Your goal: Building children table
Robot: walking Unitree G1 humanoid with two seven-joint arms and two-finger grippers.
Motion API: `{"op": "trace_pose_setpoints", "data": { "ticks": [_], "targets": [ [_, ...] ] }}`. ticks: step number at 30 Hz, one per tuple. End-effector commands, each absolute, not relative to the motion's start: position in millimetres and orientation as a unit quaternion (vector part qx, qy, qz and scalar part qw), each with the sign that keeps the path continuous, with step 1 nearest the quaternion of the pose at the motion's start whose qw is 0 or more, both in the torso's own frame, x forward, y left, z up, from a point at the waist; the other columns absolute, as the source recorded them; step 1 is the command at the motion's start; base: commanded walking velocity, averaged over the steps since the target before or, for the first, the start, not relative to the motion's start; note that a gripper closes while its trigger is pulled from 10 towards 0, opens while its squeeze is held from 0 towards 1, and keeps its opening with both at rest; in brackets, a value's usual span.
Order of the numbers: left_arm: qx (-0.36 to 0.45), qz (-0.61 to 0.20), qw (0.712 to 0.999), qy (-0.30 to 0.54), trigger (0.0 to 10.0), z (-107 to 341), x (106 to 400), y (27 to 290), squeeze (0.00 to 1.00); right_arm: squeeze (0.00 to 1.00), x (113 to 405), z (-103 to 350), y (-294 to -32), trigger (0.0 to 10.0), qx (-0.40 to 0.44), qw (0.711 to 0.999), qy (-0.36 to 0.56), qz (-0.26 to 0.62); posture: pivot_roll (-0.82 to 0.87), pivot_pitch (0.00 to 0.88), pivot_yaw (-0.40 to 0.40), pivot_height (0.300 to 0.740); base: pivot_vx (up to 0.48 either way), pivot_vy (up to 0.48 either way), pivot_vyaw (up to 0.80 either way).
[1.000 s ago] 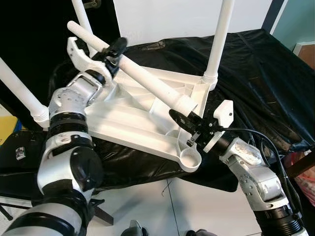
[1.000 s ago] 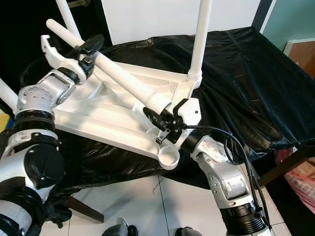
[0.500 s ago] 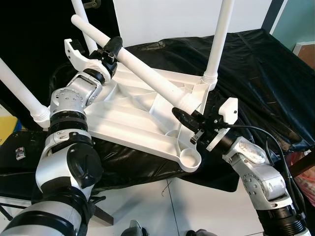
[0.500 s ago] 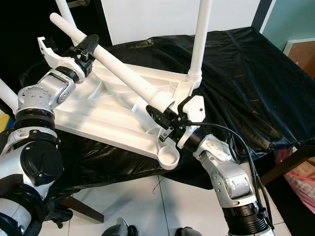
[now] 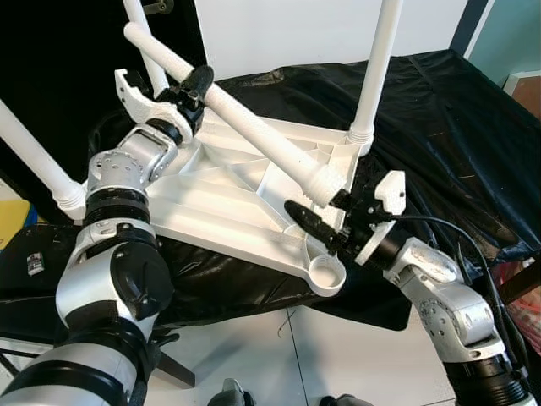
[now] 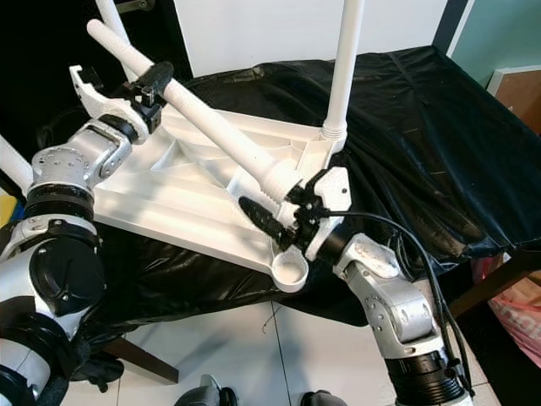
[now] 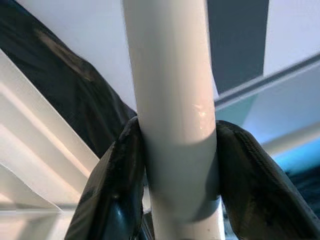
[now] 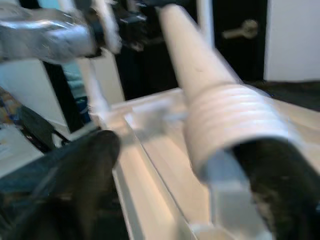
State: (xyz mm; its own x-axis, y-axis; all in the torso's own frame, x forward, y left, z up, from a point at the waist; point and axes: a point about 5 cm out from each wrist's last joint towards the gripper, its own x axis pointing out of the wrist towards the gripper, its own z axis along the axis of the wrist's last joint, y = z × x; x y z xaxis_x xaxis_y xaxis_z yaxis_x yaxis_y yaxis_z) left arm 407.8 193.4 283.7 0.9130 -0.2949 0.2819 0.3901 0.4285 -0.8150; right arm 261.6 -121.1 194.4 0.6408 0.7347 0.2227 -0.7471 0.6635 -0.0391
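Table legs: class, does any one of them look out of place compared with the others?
Yes. One white leg lies slanted across the upturned tabletop instead of standing upright in a socket. The left hand grips its upper part; its threaded end hangs by the right hand, above the empty corner socket.

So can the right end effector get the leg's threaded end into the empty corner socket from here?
Probably yes: the right end effector sits at the threaded end, and the empty corner socket lies open just below.

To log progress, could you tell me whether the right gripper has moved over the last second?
Yes. The right gripper has moved down toward the open socket at the tabletop's near corner.
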Motion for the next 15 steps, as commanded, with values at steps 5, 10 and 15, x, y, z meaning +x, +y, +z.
{"op": "trace_pose_setpoints", "data": {
  "ticks": [5, 10, 15],
  "targets": [
    [-0.488, -0.201, 0.846, -0.073, 10.0, 288.9, 407.7, 206.5, 0.00, 0.00, 256.8, 192.0, -137.5, 10.0, 0.014, 0.911, -0.108, 0.399, -0.04, 0.085, 0.047, 0.740, 0.000, 0.000, 0.00],
    [-0.489, -0.191, 0.848, -0.072, 10.0, 286.4, 407.9, 210.6, 0.00, 0.00, 256.5, 189.3, -145.0, 10.0, 0.011, 0.915, -0.101, 0.390, -0.04, 0.087, 0.049, 0.740, 0.000, 0.000, 0.00],
    [-0.459, -0.185, 0.865, -0.081, 10.0, 288.6, 408.1, 213.0, 0.00, 0.00, 259.4, 186.3, -154.9, 10.0, -0.005, 0.925, -0.086, 0.369, -0.05, 0.088, 0.055, 0.740, 0.000, 0.000, 0.00]
  ]
}}
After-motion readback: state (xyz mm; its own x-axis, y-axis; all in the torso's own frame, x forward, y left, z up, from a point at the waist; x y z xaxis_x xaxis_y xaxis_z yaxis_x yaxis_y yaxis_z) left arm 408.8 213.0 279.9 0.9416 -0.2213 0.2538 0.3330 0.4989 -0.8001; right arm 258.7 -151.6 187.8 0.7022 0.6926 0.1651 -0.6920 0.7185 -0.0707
